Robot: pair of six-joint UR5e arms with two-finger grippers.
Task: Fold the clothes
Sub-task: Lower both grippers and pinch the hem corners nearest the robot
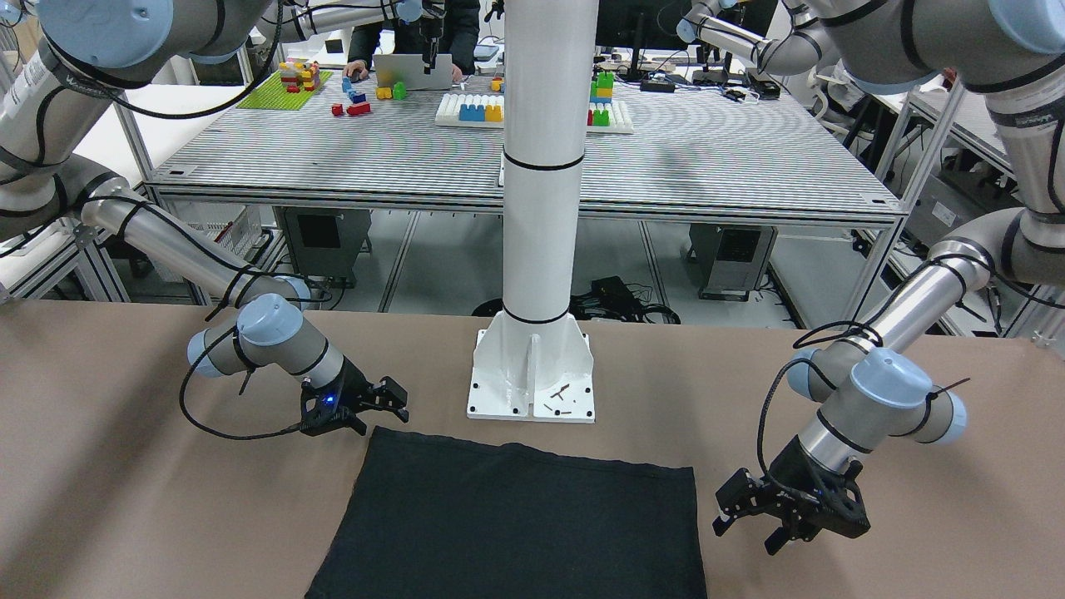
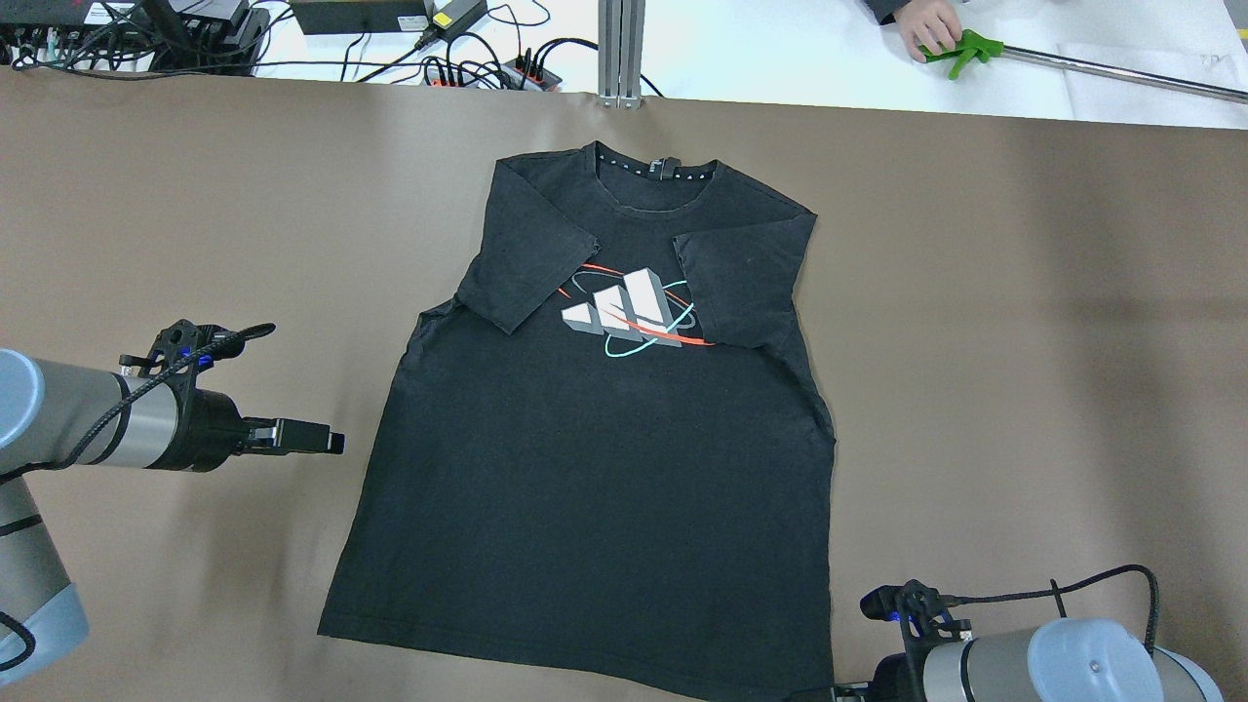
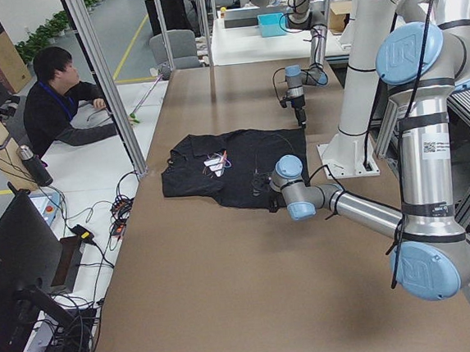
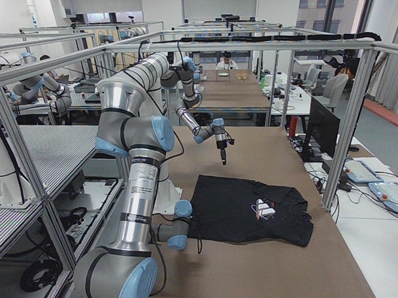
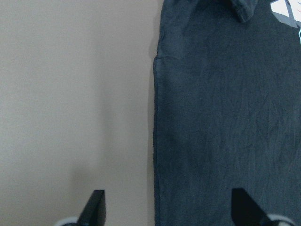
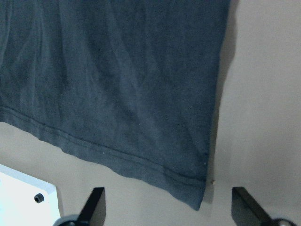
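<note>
Black T-shirt [image 2: 604, 468] lies flat, front up, on the brown table [image 2: 1024, 341], collar away from the robot. Both short sleeves [image 2: 526, 253] are turned in over the chest, beside the printed logo [image 2: 629, 312]. Left hand [image 2: 327, 441]: fingers spread wide, holding nothing, positioned at the shirt's side edge. Right hand [image 1: 381, 409]: likewise wide open and empty, at the hem corner on its side. Neither appears to touch the cloth, though the views do not settle this.

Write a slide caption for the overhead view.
Black T-shirt flat on brown table, sleeves folded inward, left hand beside it.
</note>
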